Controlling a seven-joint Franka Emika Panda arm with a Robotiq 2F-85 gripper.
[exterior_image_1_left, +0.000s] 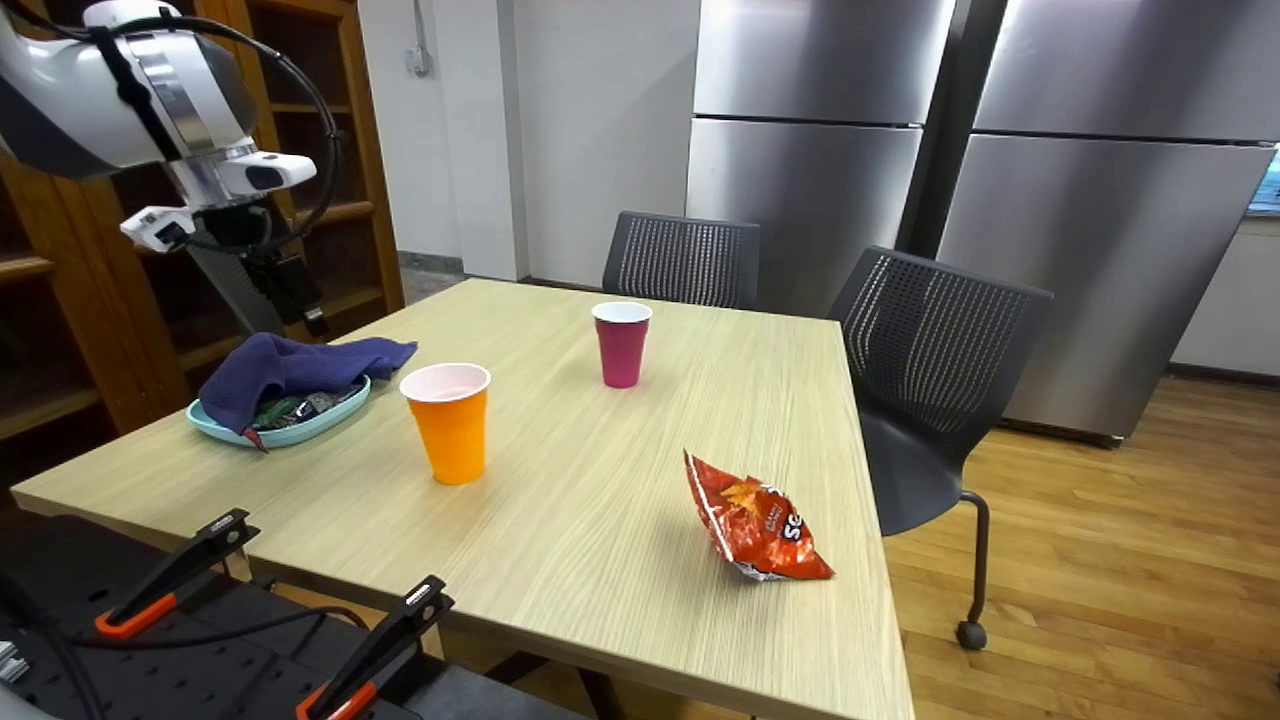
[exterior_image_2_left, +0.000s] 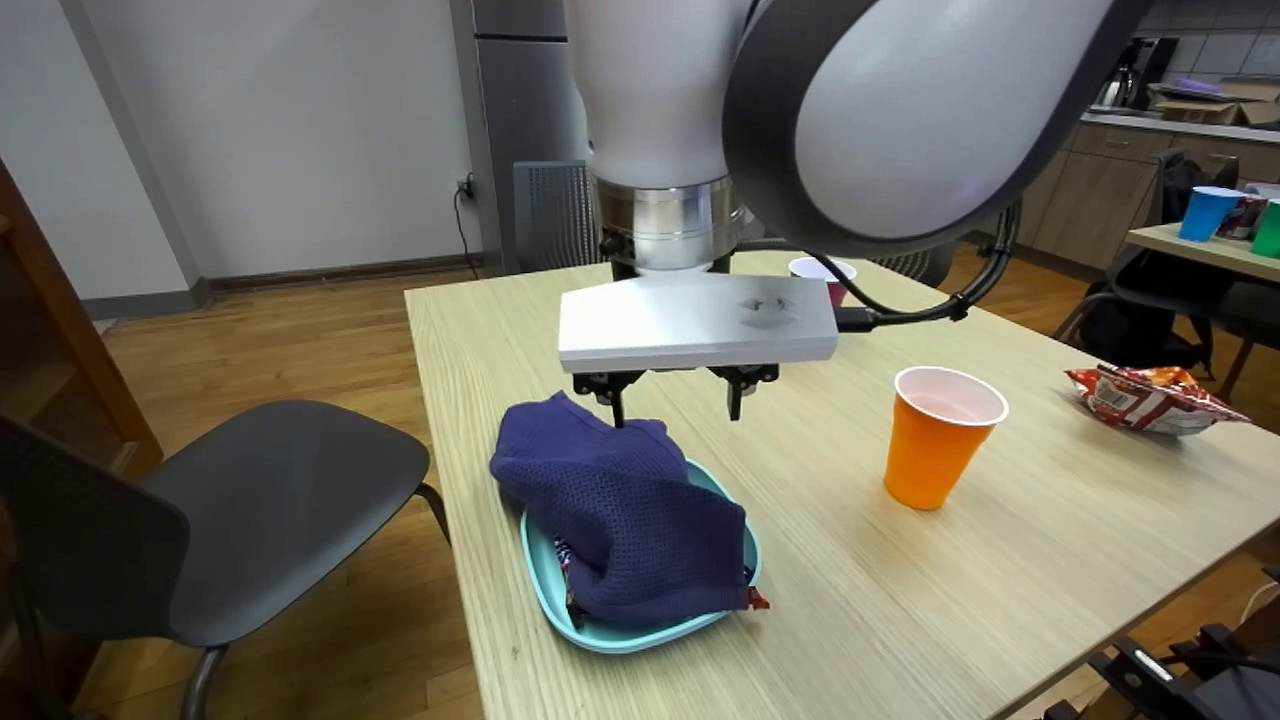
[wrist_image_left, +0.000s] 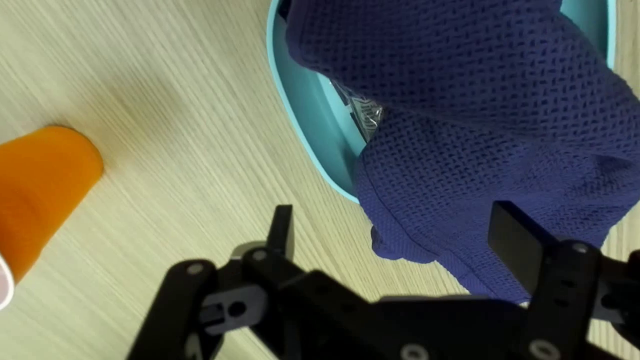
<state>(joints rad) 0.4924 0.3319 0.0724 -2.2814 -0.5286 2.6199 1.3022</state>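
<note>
Across the rounded turquoise plastic dish (wrist_image_left: 307, 107): dark-purple waffle-weave cloth (exterior_image_2_left: 650, 545), reaching past the rim; shiny wrappers (wrist_image_left: 367, 115) show beneath.
Black two-finger gripper (exterior_image_2_left: 677, 416): jaws spread, near the cloth, at its 1 o'clock in an exterior view.
Tapered orange plastic cup (exterior_image_1_left: 452, 440): upright; in an exterior view, at the dish's 3 o'clock.
Tapered magenta plastic cup (exterior_image_1_left: 621, 355): upright, at the orange cup's 2 o'clock there.

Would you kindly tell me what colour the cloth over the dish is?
The cloth is dark purplish blue with a waffle-like weave, clearest in the wrist view.
</note>
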